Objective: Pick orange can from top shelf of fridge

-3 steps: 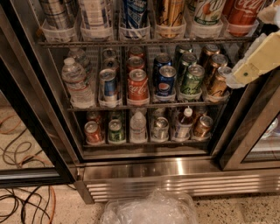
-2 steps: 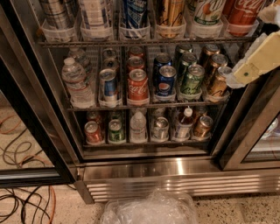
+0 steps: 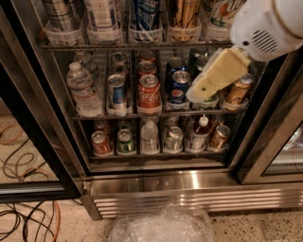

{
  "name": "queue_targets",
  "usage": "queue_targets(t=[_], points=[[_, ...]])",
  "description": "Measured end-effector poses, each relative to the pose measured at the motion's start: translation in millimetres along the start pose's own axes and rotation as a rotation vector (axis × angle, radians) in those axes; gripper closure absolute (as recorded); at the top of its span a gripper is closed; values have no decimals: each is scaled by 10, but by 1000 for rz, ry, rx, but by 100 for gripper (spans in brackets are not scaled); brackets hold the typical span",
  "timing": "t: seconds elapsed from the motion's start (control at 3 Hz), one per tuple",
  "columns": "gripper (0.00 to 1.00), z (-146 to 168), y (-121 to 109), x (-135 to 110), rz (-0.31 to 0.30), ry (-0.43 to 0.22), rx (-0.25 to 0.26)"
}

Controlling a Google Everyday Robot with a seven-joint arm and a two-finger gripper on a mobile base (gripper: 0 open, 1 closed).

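**Obs. 1:** Largest item first?

**Obs. 2:** The fridge [image 3: 156,184] fills the view; black frames at both sides, ribbed steel base below, three wire racks of drinks. Next, the robot's white arm [image 3: 267,23] enters from the upper right, crossing the right-hand frame.

**Obs. 1:** Location of the task's thing?

**Obs. 2:** The top shelf [image 3: 94,47] runs along the upper edge of the view, with tall cans standing in clear lane trays. The orange can [image 3: 183,14] stands upright in the fourth lane from the left, between a blue-and-white can [image 3: 146,14] and a pale can with green lettering [image 3: 218,14]; its top is cut off by the edge of the view.

**Obs. 1:** The gripper?

**Obs. 2:** The gripper [image 3: 202,90], cream-coloured, points down and to the left in front of the right half of the middle rack; it sits below the top shelf, to the lower right of the orange can and apart from it. Whether it is open or closed: cannot tell; contact with the short cans behind it: cannot tell.

**Obs. 1:** Smaller items?

**Obs. 2:** Crumpled clear plastic [image 3: 163,226] lies on the floor before the base; a water bottle [image 3: 83,90] stands at the middle rack's left end; a short Coca-Cola can [image 3: 149,93] stands at the rack's centre, with a Pepsi can [image 3: 180,87] just beside it.
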State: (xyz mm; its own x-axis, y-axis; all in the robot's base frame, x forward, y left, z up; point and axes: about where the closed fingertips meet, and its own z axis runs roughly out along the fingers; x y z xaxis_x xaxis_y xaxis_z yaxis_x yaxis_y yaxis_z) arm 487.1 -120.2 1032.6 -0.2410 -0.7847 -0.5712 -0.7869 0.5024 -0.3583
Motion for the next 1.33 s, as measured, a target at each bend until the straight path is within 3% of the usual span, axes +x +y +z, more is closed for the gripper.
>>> queue_targets(t=[0.33, 0.67, 1.0, 1.33], points=[[0, 139, 196, -289, 27, -40, 28], [0, 134, 198, -293, 25, -41, 29], [0, 165, 203, -381, 66, -78, 55], [0, 354, 170, -521, 148, -128, 125]])
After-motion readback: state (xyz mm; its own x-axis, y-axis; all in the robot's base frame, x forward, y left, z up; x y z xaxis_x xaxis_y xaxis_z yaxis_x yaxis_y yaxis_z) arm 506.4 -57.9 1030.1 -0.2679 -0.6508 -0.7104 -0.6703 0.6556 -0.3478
